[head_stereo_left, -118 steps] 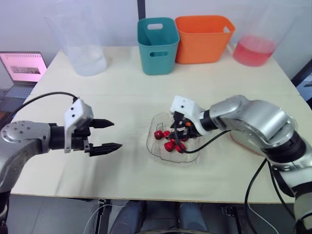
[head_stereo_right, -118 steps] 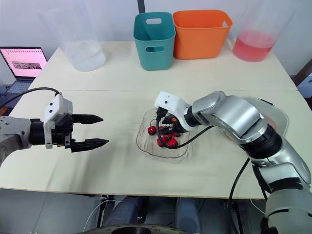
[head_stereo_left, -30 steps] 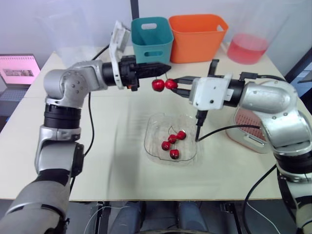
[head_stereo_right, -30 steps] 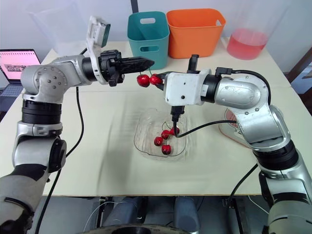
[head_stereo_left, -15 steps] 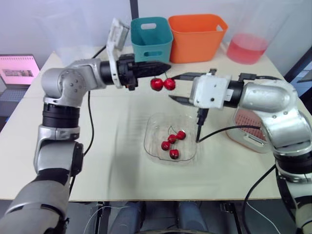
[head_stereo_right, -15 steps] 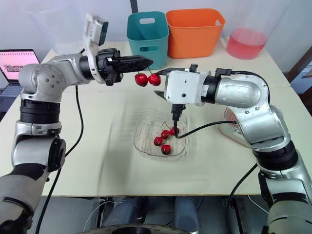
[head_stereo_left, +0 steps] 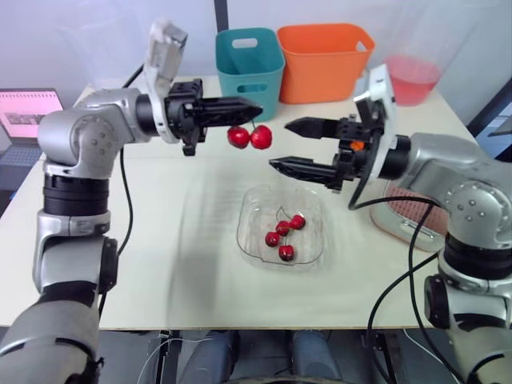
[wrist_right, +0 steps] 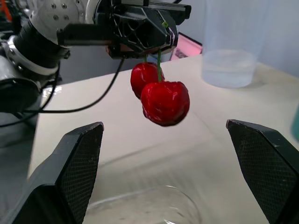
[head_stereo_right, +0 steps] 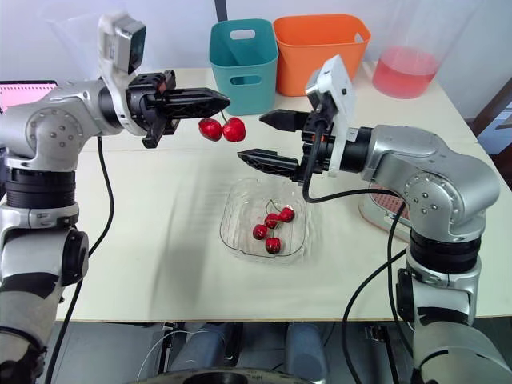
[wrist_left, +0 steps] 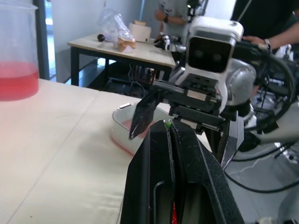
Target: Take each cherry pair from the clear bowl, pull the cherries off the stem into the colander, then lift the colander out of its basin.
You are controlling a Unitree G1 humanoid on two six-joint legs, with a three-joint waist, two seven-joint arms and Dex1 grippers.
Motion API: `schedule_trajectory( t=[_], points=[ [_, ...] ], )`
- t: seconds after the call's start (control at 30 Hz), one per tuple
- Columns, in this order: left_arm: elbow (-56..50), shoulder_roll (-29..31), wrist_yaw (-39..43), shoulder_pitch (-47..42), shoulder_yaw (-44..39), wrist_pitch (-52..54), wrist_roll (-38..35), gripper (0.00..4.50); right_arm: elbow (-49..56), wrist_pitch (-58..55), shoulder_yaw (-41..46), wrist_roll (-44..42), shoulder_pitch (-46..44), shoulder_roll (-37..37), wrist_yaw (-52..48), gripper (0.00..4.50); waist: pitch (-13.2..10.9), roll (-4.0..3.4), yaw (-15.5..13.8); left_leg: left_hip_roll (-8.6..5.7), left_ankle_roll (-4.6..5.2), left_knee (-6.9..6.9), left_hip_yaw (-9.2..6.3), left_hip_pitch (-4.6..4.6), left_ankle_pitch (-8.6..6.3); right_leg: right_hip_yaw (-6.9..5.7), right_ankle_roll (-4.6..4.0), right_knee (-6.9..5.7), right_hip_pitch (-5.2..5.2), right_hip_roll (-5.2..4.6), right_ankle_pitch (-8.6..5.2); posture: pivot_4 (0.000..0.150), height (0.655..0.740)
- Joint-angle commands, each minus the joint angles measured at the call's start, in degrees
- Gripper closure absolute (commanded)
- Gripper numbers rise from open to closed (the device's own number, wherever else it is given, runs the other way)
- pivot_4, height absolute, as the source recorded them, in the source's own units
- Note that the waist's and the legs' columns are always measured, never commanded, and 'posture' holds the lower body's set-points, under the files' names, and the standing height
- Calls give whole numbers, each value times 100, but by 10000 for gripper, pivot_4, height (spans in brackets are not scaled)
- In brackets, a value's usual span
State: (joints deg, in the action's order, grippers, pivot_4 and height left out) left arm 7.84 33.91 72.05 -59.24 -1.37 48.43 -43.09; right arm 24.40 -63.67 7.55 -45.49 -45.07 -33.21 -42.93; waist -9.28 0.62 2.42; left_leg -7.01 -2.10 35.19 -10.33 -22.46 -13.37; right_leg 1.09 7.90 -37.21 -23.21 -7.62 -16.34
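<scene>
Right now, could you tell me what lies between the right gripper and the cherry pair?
Nothing: bare air separates right gripper from cherry pair, per right wrist view.

No word, label, brand or number can be read anywhere. The laptop (head_stereo_left: 32,112) off the desk's left edge shows a pink screen with a darker band across it, too small to make out any writing.

cherry pair (wrist_right: 161,95) red | teal bin (head_stereo_left: 248,72) | orange bin (head_stereo_left: 326,62) | table (head_stereo_left: 160,264) beige | laptop screen (head_stereo_left: 30,112) pink
</scene>
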Motion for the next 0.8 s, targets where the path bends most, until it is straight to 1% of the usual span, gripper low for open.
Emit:
schedule_trajectory(
  t=[0.03, 0.3, 0.67, 0.73, 0.8],
  points=[
    [-350, 92, 20, 1, -114, 6, -98, 45000, -11, -87, 4, -299, -235, 136, 172, 419, 0, 0, 5, 0, 0, 0, 0, 0, 0, 0, 0, 0, 0, 0, 0, 1500, 7400],
    [-461, 61, -18, 45, -88, -45, -57, 45000, -109, 6, -302, -375, -304, 243, 247, 419, 0, 0, 12, 0, 0, 1, 1, 0, 0, 0, 0, -2, -2, 0, 0, 1500, 7400],
    [-531, 11, -87, 88, -48, -66, -30, 45000, -178, 57, -342, -508, -389, 399, 437, 419, 0, 0, 13, 0, 0, 0, 1, -1, 0, 0, 0, -3, -4, 0, 0, 1500, 7400],
    [-531, 10, -90, 88, -44, -66, -33, 45000, -171, 82, -356, -515, -387, 397, 480, 5569, 0, 0, 9, 0, 0, 1, 1, -1, 0, 0, 0, -3, -3, 0, 0, 1500, 7400],
    [-536, 12, -86, 95, -42, -64, -37, 45000, -158, 98, -364, -521, -387, 408, 523, 13896, 0, 0, 8, 0, 0, 1, 1, -1, 0, 0, 0, -3, -3, 0, 0, 1500, 7400]
  ],
)
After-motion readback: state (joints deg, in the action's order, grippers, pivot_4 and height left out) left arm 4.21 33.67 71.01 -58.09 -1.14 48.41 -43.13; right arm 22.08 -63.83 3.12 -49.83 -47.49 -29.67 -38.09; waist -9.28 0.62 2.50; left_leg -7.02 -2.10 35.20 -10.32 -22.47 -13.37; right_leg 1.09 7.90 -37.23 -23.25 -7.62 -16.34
